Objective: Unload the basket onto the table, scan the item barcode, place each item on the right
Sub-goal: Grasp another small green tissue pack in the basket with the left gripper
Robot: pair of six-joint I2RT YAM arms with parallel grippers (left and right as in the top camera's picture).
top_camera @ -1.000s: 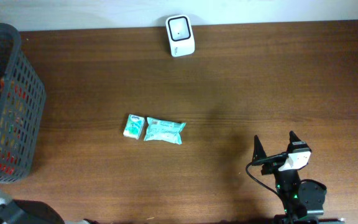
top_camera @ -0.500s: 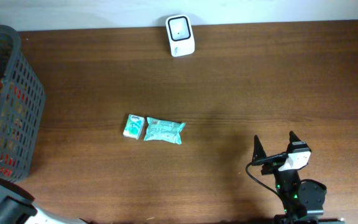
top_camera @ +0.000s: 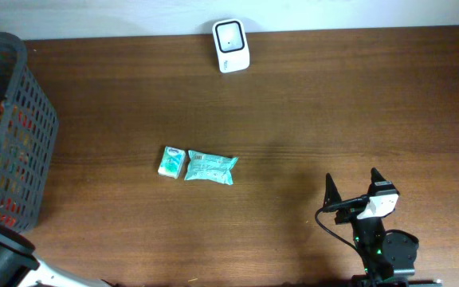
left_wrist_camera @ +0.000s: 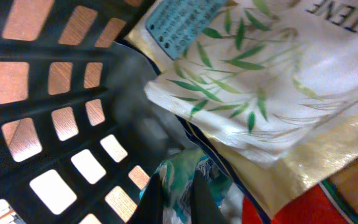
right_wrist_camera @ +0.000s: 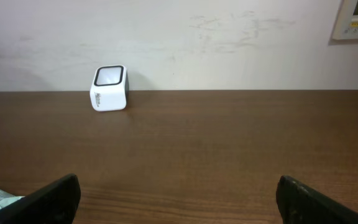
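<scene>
Looking into the basket (left_wrist_camera: 55, 118) through the left wrist view, the left claw (left_wrist_camera: 176, 202) is clenched tight on a teal patterned packet (left_wrist_camera: 180, 169), pinched between its two dark fingers (left_wrist_camera: 151, 202). That packet sits down inside the basket, which stands at the left edge of the worktop (top_camera: 333, 104). It's just beside a white bag (left_wrist_camera: 272, 93) printed with green leaves, and there's a red wrapper (left_wrist_camera: 316, 208) off to the right. The right claw (top_camera: 352, 177) is spread wide over the near right of the worktop, gripping nothing and touching nothing. Count-wise: two claws, one basket, and one white scanner (top_camera: 231, 45) at the far edge. There are also two teal packs mid-worktop, a small pack (top_camera: 171, 162) just left of a bigger pack (top_camera: 211, 167), lying side by side.
</scene>
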